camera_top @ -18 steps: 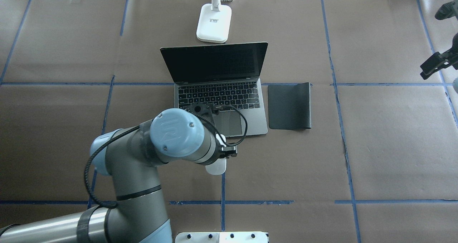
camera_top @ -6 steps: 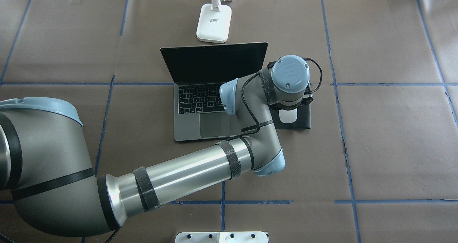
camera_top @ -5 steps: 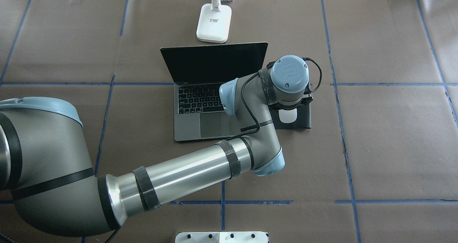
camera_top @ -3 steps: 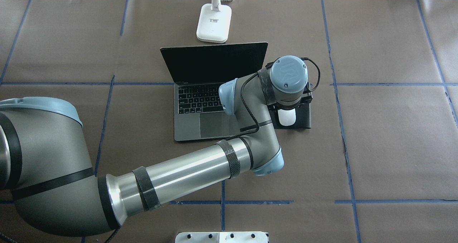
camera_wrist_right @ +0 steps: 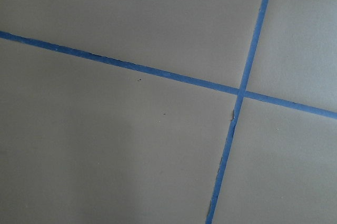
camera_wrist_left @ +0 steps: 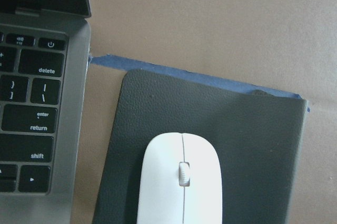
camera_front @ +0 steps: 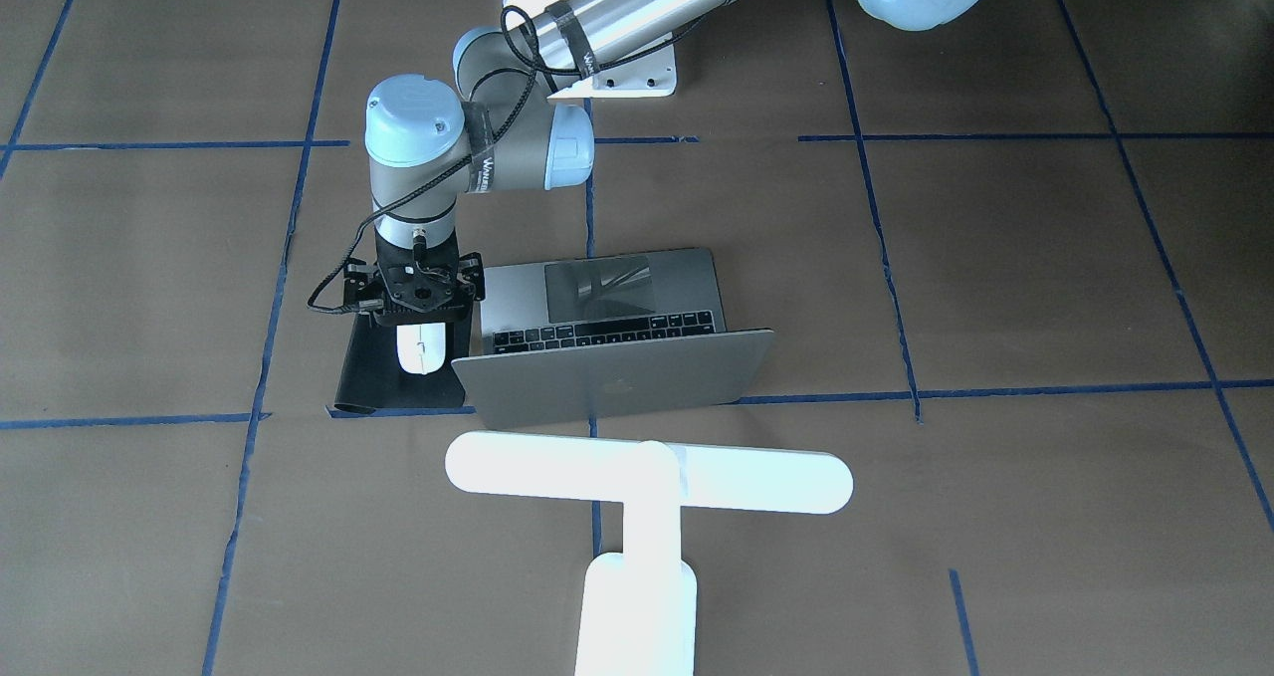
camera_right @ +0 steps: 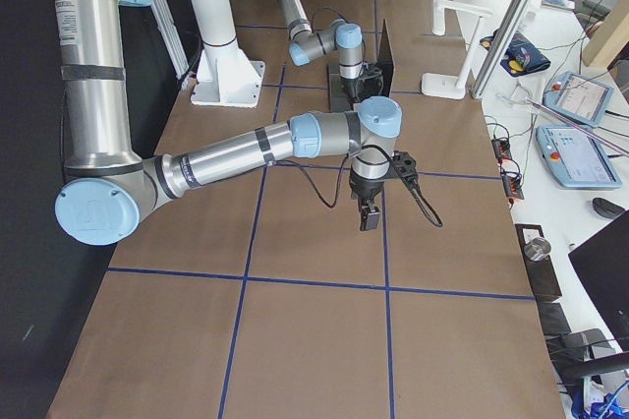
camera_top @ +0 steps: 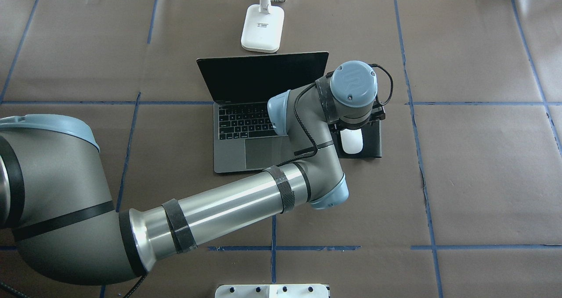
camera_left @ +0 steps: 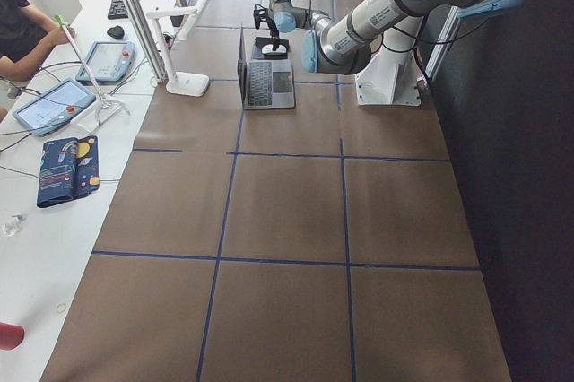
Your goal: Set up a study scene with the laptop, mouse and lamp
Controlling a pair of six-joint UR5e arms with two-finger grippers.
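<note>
The left arm is reaching across the near right corner of the laptop (camera_front: 617,382), its wrist pointing straight down over the black mat (camera_front: 370,377). The left gripper (camera_front: 418,306) is hanging just above the mouse (camera_front: 420,349) with its fingers spread wider than it. The mouse is lying flat on the mat, just right of the laptop, its long axis parallel to the laptop's side and its wheel end pointing away from the robot. The right gripper (camera_right: 369,216) is pointing down at bare table; its jaws are fully open.

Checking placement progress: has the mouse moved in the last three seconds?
Yes. The mouse went from in front of the laptop rightward onto the black mat.
</note>
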